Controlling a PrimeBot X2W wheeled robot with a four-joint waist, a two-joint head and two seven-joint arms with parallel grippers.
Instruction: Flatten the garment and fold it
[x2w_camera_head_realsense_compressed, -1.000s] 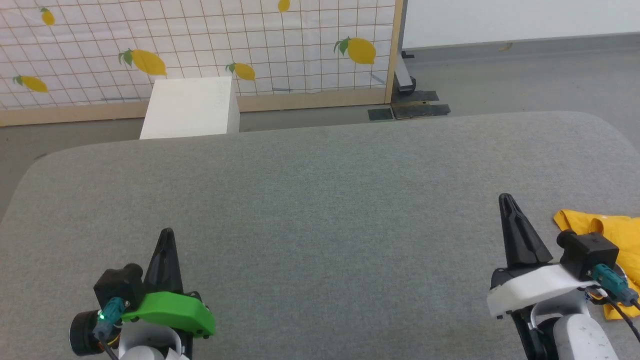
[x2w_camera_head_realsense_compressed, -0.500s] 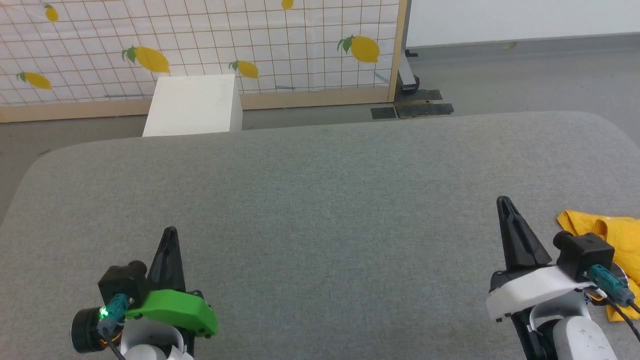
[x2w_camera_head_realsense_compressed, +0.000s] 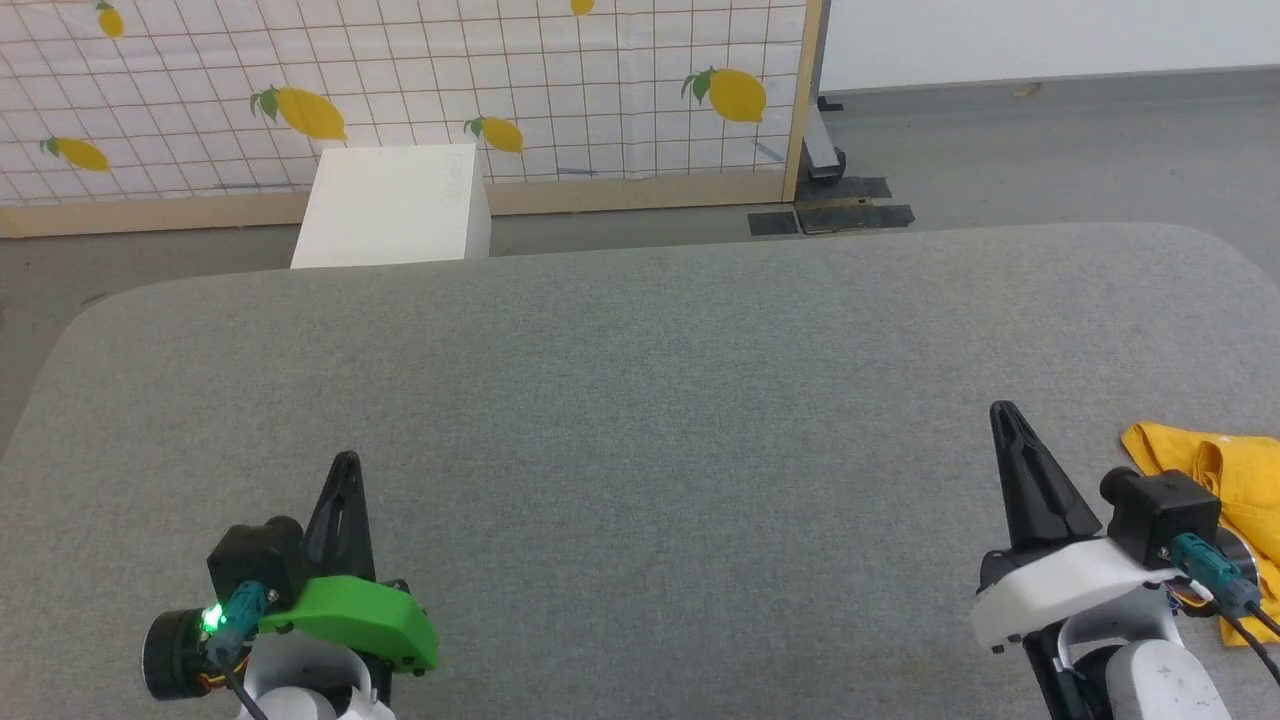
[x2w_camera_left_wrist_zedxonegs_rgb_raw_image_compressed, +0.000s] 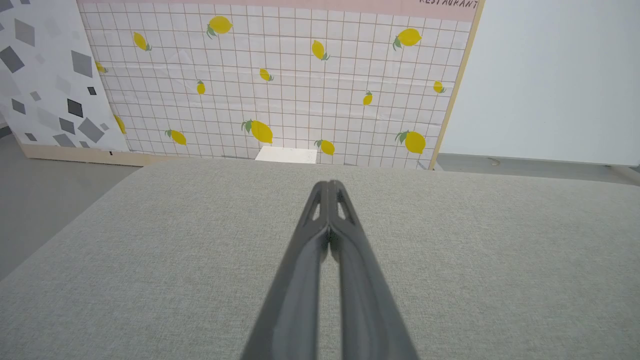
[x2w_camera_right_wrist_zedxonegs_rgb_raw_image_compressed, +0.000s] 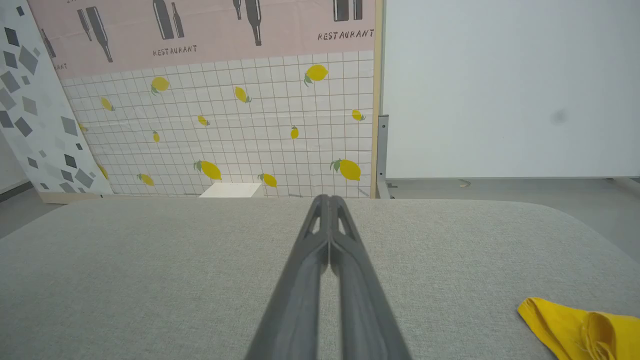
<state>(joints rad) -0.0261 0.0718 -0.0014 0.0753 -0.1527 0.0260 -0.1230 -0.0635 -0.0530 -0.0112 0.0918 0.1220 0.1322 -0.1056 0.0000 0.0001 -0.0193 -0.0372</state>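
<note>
The garment (x2w_camera_head_realsense_compressed: 1230, 480), a mustard-yellow bunched cloth, lies at the right edge of the grey table (x2w_camera_head_realsense_compressed: 640, 400), partly behind my right wrist. A corner of the garment (x2w_camera_right_wrist_zedxonegs_rgb_raw_image_compressed: 575, 327) shows at the lower right of the right wrist view. My right gripper (x2w_camera_head_realsense_compressed: 1003, 412) is shut and empty, just left of the cloth and not touching it. My left gripper (x2w_camera_head_realsense_compressed: 346, 461) is shut and empty over bare table at the lower left. Both pairs of fingers are pressed together in the wrist views, the left gripper (x2w_camera_left_wrist_zedxonegs_rgb_raw_image_compressed: 328, 184) and the right gripper (x2w_camera_right_wrist_zedxonegs_rgb_raw_image_compressed: 328, 198).
A white box (x2w_camera_head_realsense_compressed: 390, 205) stands on the floor beyond the table's far edge. Behind it is a lemon-patterned tiled screen (x2w_camera_head_realsense_compressed: 400, 90) with a wooden frame. Grey floor (x2w_camera_head_realsense_compressed: 1050, 150) lies to the back right. The table's corners are rounded.
The head camera has shifted slightly, so the whole scene slides a little right and up. Both grippers stay shut in place, and the garment has not moved.
</note>
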